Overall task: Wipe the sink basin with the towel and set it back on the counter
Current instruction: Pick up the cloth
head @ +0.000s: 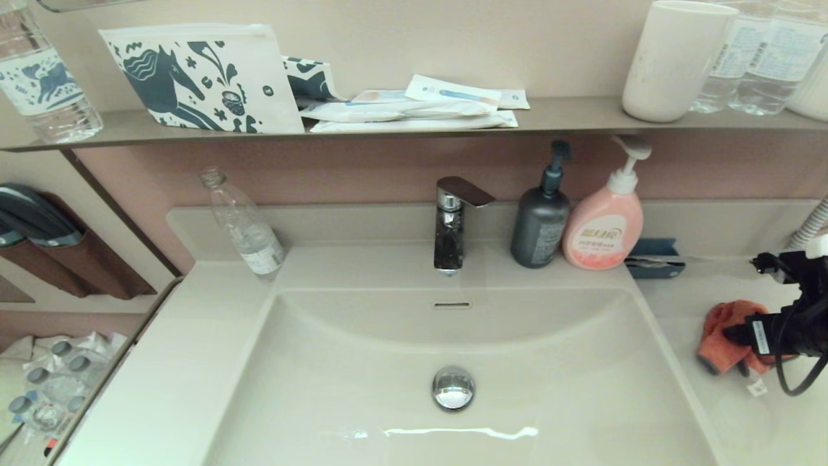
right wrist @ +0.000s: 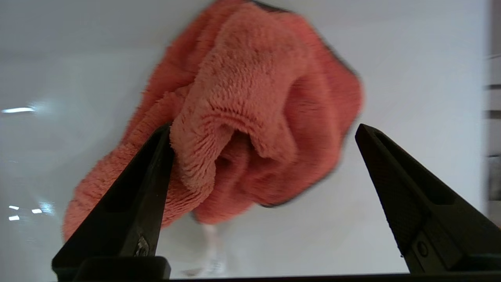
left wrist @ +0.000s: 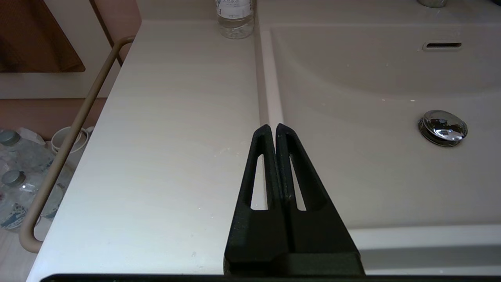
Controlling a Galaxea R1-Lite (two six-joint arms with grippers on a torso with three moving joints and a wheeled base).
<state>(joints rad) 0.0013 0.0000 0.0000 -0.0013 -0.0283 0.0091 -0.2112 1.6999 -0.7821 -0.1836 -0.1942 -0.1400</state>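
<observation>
The towel [head: 728,333], an orange-red fluffy cloth with a dark edge, lies crumpled on the counter [head: 763,414] to the right of the sink basin [head: 362,382]; a small white tag [head: 754,387] shows at its near side. The right gripper [right wrist: 264,135] sits over the towel with its jaws spread wide, one finger [right wrist: 148,172] touching the pile, the other clear of it. The basin holds a chrome drain plug [head: 453,388] and an overflow slot [head: 451,304]. Behind it stand a tap [head: 451,223], a dark pump bottle [head: 541,217] and a pink pump bottle [head: 605,223] whose label carries writing too small to read. A clear plastic bottle [head: 242,223] stands at the rear left. The left gripper [left wrist: 272,131] hovers above the counter's left side at the basin rim, jaws pressed together and empty. The wall shelf [head: 569,120] carries a white cup [head: 676,58] and a horse-print pouch [head: 200,77].
</observation>
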